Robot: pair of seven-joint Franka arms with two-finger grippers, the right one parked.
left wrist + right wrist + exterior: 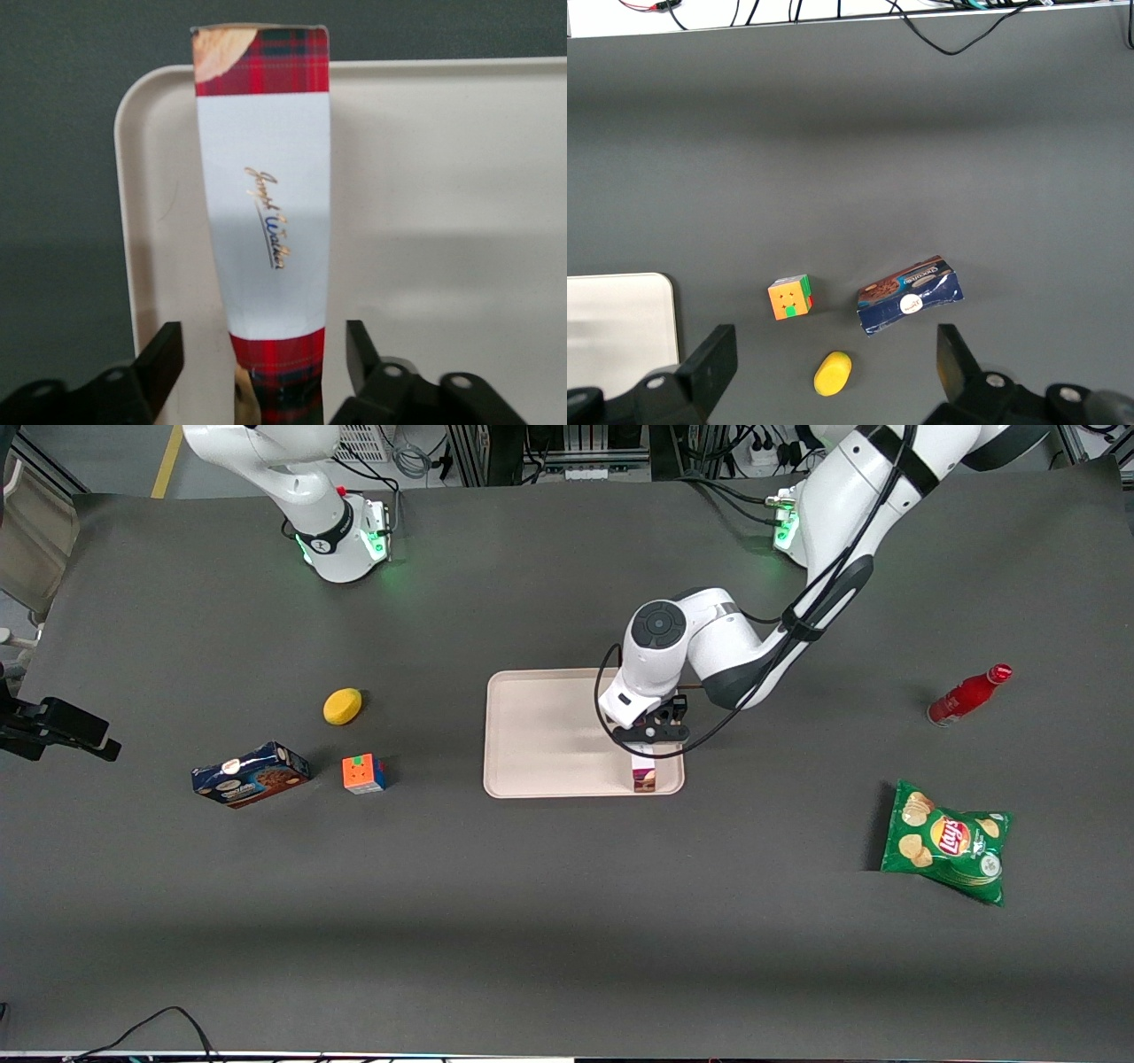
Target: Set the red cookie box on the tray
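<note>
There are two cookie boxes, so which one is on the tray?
The long red plaid cookie box, lying on the pale pink-beige tray between the open left gripper's fingers. The shorter blue cookie box lies on the dark table.

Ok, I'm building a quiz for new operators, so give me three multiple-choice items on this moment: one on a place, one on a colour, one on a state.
1. Where does the red cookie box lie?
A) on the tray
B) on the bare table
C) on a shelf

2. What colour is the chips bag?
A) blue
B) green
C) yellow

3. How is the left arm's tool, low over the tray?
A) shut on the box
B) shut and empty
C) open, fingers either side of the box

Key:
1 A: the left wrist view shows the tray's surface along both sides of the box.
2 B: the front view shows a green bag.
3 C: a gap shows between each finger and the box.
</note>
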